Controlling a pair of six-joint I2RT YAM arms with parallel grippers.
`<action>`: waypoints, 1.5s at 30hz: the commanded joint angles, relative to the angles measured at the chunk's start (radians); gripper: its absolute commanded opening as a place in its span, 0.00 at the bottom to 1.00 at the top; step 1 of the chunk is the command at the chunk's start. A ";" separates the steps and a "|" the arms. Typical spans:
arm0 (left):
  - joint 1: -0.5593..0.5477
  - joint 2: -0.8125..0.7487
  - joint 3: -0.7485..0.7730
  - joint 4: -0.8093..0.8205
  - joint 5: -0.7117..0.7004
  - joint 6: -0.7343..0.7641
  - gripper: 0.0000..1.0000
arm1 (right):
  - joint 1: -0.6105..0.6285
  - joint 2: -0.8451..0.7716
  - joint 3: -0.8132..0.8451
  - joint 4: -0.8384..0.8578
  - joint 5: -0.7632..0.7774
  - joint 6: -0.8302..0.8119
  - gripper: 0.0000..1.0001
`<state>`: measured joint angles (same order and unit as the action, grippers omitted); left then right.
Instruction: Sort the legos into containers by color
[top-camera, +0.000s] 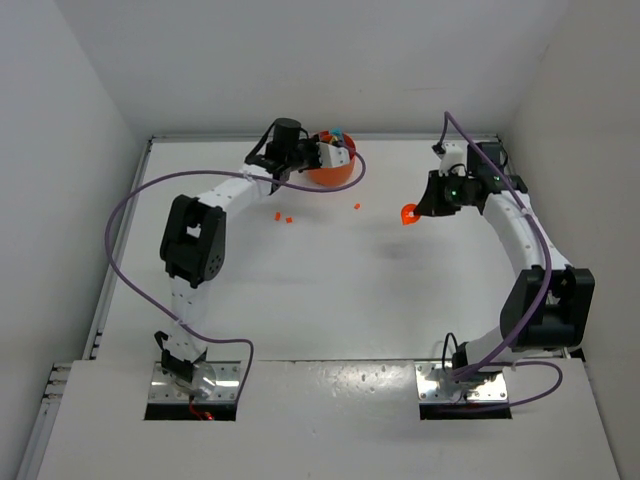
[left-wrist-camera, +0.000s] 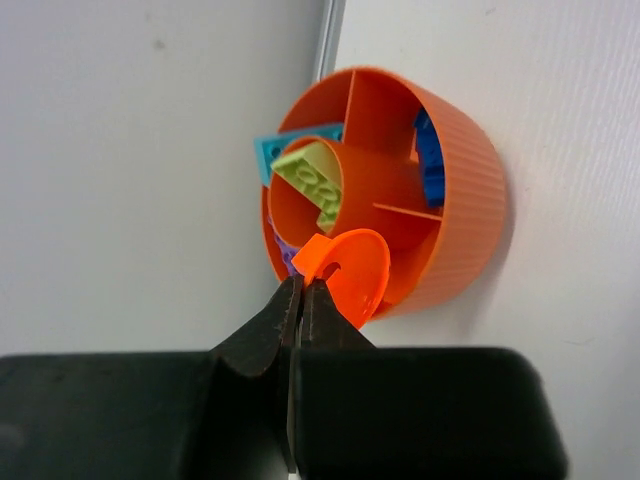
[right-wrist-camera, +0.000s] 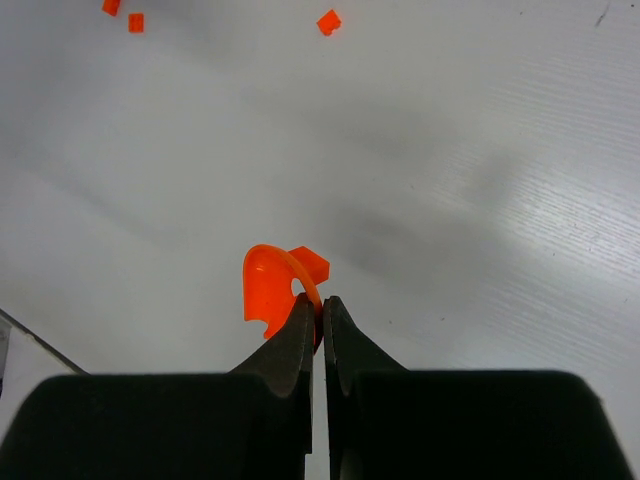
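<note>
Dish (left-wrist-camera: 470, 200): far side of the counter (top-camera: 330, 300), near the centre; split by inner walls into sections
Sorted so far: lime piece (left-wrist-camera: 310, 180) in the middle cup; cyan piece (left-wrist-camera: 272, 152), blue pieces (left-wrist-camera: 430, 165) and purple piece (left-wrist-camera: 284, 252) in separate outer sections, as far as visible
Left gripper (left-wrist-camera: 302, 288): clenched on an orange round piece (left-wrist-camera: 360, 268); held at the dish rim, not yet let go
Right gripper (right-wrist-camera: 320, 305): clenched on an orange curved piece (right-wrist-camera: 262, 290); above bare counter, well right of the dish
Loose: three small orange bits (right-wrist-camera: 328, 21) on the counter, near the dish
Progress, by judgement: far along; only orange left outside; two held pieces to drop in, three bits to fetch
</note>
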<state>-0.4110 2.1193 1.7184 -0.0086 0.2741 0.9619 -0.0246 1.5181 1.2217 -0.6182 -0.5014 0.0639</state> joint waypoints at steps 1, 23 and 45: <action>0.012 -0.055 0.069 0.007 0.149 0.144 0.00 | -0.003 -0.012 -0.019 0.043 -0.016 0.020 0.00; 0.021 0.044 0.107 0.024 0.183 0.202 0.00 | -0.003 -0.030 -0.047 0.061 -0.016 0.031 0.00; 0.040 0.116 0.107 0.114 0.140 0.172 0.17 | -0.003 -0.003 -0.047 0.071 -0.006 0.031 0.00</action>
<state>-0.3813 2.2387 1.7893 0.0441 0.3912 1.1435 -0.0246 1.5177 1.1744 -0.5766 -0.5007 0.0845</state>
